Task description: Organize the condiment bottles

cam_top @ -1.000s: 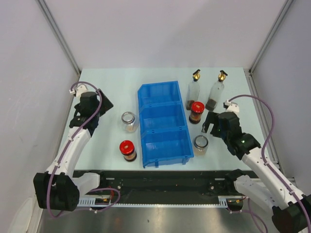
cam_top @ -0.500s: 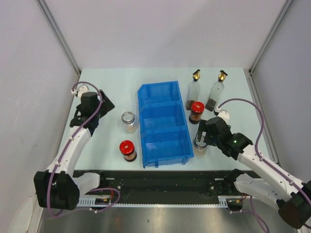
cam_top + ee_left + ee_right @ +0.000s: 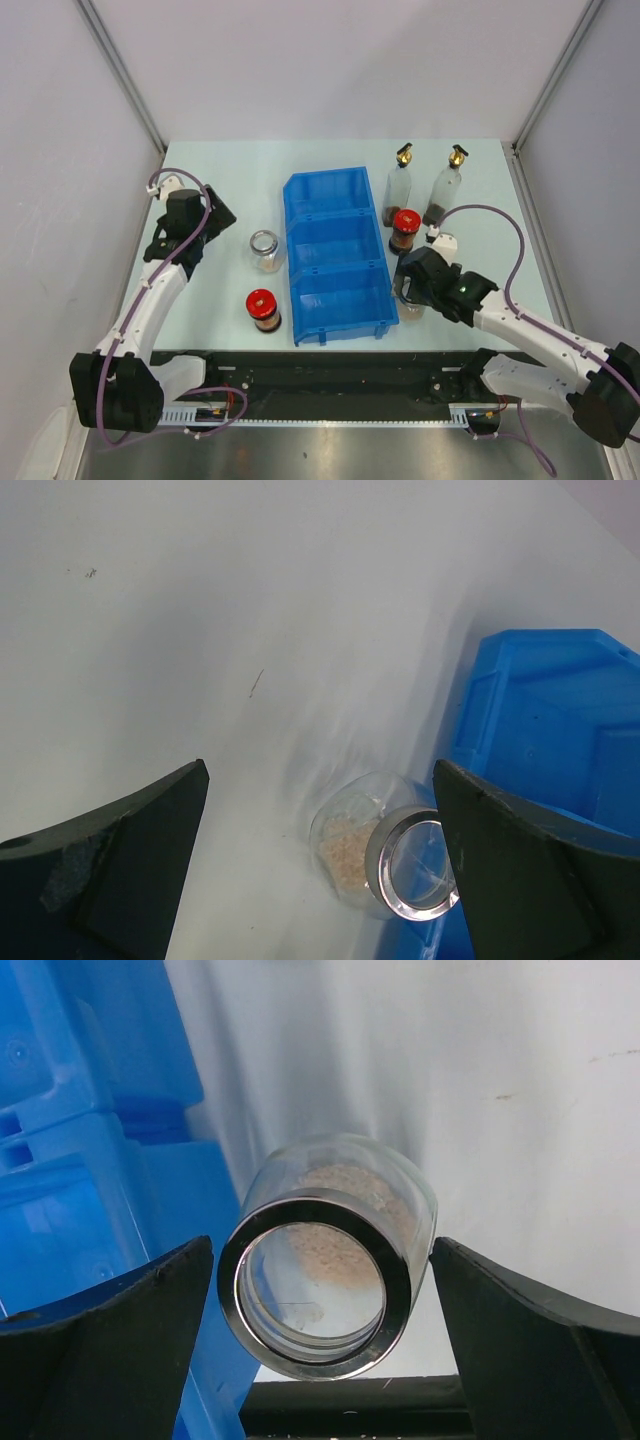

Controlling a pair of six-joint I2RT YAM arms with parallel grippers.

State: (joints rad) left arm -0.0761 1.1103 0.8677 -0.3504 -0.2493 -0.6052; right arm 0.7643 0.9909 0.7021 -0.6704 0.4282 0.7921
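Two tall clear bottles (image 3: pixel 398 186) (image 3: pixel 445 190) with gold spouts stand at the back right of the blue bin (image 3: pixel 340 255). One red-lidded jar (image 3: pixel 404 232) is beside the bin's right wall, another (image 3: pixel 262 309) at front left. A silver-lidded jar (image 3: pixel 265 250) (image 3: pixel 385 855) stands left of the bin, ahead of my open left gripper (image 3: pixel 203 236) (image 3: pixel 320 770) and well short of its fingers. My right gripper (image 3: pixel 410 287) (image 3: pixel 322 1250) is open and straddles the other silver-lidded jar (image 3: pixel 330 1270), a finger on each side with small gaps. From above this jar is mostly hidden under the gripper.
The bin's three compartments hold nothing. Its right wall (image 3: pixel 80 1160) lies just left of the straddled jar, and the black front rail (image 3: pixel 350 1410) of the table sits just below it. White walls enclose the table on three sides.
My right arm has swung left and toward the front, from beside the red-lidded jar to over the near silver-lidded jar, which now sits between its fingers. The left arm has not moved.
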